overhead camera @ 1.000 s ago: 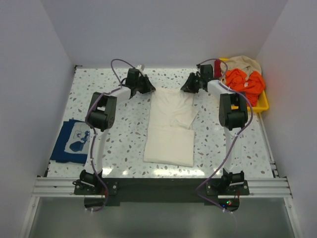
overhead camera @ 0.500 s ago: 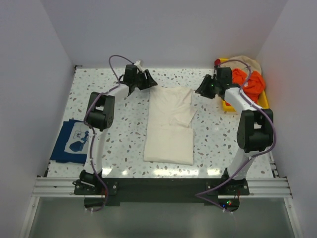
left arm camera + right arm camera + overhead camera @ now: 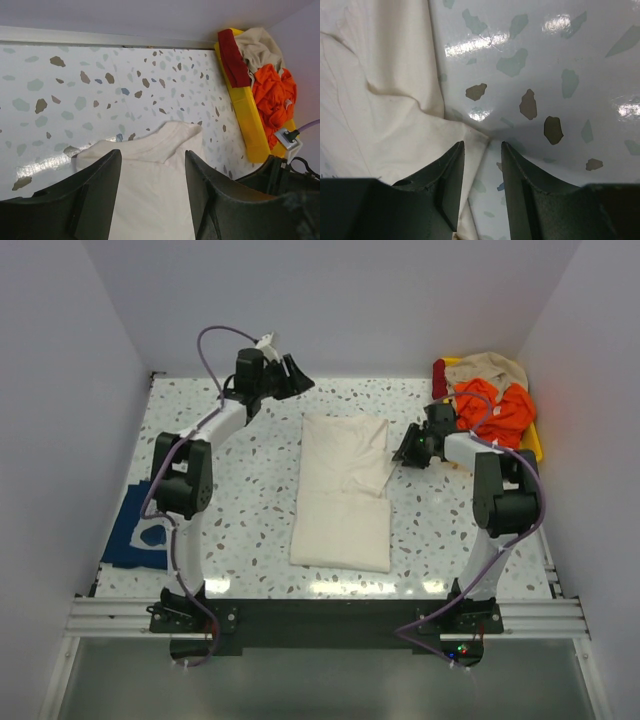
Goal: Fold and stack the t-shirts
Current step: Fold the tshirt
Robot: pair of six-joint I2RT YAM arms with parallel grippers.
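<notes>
The cream t-shirt (image 3: 345,490) lies folded into a long rectangle in the middle of the table, collar end at the back. The navy t-shirt (image 3: 132,538) lies flat at the left edge, partly behind the left arm. My left gripper (image 3: 296,376) hangs open above the table's back, just past the cream shirt's collar (image 3: 165,142); nothing is between its fingers (image 3: 100,192). My right gripper (image 3: 404,453) is low at the cream shirt's right side, open. In the right wrist view a corner of the cream cloth (image 3: 385,100) reaches into the gap of the right gripper (image 3: 482,150).
A yellow tray (image 3: 533,452) at the back right holds orange (image 3: 495,405), beige and dark red clothes. It also shows in the left wrist view as the yellow tray (image 3: 250,125). White walls enclose the table on three sides.
The left gripper opened, let go of the cream shirt's far end and rose toward the back. The right gripper swung out toward the tray, then dropped to the shirt's right edge.
</notes>
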